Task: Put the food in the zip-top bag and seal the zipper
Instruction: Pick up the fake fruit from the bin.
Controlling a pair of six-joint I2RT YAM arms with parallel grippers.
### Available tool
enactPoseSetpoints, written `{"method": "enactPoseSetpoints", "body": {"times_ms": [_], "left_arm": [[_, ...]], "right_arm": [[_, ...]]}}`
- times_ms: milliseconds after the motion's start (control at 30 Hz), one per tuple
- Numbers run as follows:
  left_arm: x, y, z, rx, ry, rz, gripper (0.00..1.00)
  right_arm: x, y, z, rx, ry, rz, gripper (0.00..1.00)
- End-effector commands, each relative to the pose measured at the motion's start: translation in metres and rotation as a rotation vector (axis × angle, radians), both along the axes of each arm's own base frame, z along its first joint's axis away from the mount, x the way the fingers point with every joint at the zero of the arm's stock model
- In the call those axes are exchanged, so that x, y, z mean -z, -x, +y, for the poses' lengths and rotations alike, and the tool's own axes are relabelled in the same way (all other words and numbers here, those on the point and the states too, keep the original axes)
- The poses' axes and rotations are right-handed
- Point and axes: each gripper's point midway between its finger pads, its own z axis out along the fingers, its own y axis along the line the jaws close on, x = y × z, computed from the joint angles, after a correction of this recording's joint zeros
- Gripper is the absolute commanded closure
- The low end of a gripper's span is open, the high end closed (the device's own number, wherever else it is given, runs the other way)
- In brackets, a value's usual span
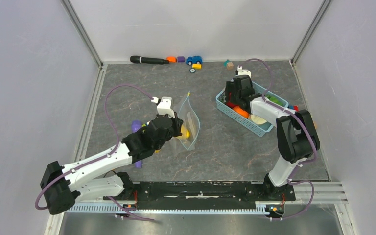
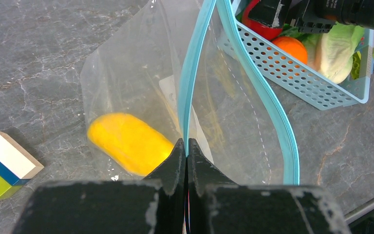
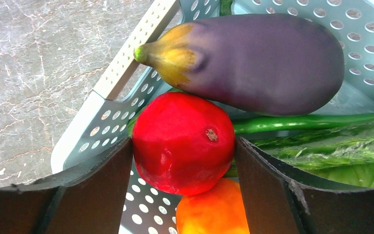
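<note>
Three pale walls, grey marbled table, zip-top bag

Bright, even, diffuse light from above in all three views, with only faint, soft-edged shadows on the table. A pale sheen crosses the zip-top bag just ahead of the left gripper jaws. The red round fruit between the right gripper jaws carries a soft highlight, and the fingers beside it are dark and slightly blurred
</note>
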Motion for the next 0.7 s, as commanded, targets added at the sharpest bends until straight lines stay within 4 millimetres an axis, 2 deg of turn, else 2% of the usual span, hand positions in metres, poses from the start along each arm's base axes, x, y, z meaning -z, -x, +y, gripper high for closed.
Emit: {"method": "enactPoseSetpoints", "body": {"times_ms": [0,200,367,667], "left_arm": [[-0.016,-0.005,0.011,-0.069,0.056,-0.048,0.98],[-0.017,-0.004,0.014,-0.08,0.077,-0.053,0.98],[-0.007,0.0,0.013,-0.068,0.096,-0.042,0.98],[-0.011,0.003,0.01,-0.04,0.123,-0.064,0.98]], "right_arm": [[-0.018,-0.012,0.002,0.001,-0.029,-0.062,0.23],[-0.018,-0.009,0.0,-0.002,-0.027,-0.064,0.36],[-0.026,-0.003,-0.007,0.008,-0.005,-0.081,0.49],[-0.043,0.013,-0.023,0.035,0.03,-0.139,0.66]]}}
